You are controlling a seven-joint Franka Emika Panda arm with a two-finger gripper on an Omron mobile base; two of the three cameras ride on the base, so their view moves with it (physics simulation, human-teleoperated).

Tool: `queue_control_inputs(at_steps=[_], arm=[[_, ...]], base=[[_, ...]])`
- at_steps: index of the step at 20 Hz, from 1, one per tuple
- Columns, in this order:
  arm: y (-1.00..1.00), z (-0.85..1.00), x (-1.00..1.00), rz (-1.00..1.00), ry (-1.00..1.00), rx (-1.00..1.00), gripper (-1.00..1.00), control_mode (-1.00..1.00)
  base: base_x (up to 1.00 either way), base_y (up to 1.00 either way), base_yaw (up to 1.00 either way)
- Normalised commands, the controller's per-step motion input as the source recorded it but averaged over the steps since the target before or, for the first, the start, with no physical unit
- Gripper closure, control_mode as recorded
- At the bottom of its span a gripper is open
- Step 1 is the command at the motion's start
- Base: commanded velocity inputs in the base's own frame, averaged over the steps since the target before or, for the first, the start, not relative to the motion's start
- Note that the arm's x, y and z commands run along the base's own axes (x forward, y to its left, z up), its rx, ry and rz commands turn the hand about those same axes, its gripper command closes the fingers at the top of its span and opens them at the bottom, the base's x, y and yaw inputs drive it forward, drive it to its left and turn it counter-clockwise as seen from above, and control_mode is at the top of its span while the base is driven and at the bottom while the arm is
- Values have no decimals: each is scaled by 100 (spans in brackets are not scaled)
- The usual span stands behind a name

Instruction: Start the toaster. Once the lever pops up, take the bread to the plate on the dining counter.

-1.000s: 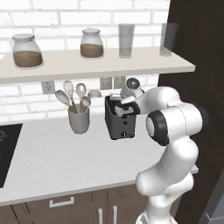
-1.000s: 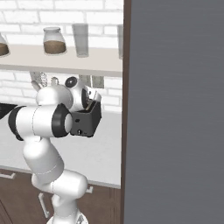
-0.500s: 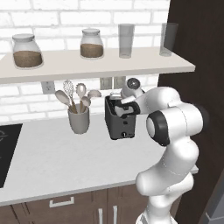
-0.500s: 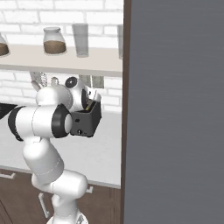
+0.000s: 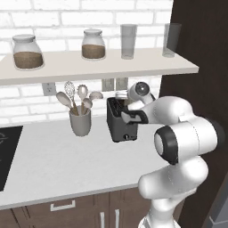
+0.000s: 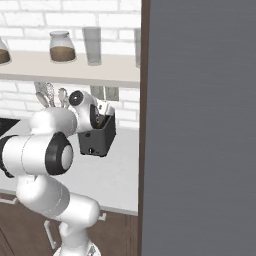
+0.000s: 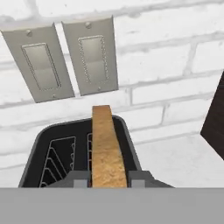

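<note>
The gripper sits right over the toaster, its two fingers pressed against either face of the bread, so it is closed narrowly on the slice. The bread stands upright on edge between the fingers, its lower part inside the slot nearest the gripper's right, its crust running away from the gripper toward the brick wall beyond. The other slot, to the gripper's left, shows bare wire guides. From the left base camera the gripper reaches in over the top of the toaster.

The risks as I judge them: the hold is near one end of the crust, so the slice could pivot or slip as it is lifted. A lift that is not straight up could catch the bread on the slot's edge and drag or tip the toaster. The wall plates are close ahead, leaving little room to swing forward.
</note>
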Motion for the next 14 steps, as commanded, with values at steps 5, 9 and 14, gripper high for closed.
queue_control_inputs(at_steps=[5, 9, 14], arm=[[-1, 62, -47, -4, -23, 0, 100, -100], [0, 65, -46, -2, -16, 0, 100, -100], [0, 67, -51, 0, -5, 2, 100, -100]], base=[[0, 0, 0], [0, 0, 0], [0, 0, 0]])
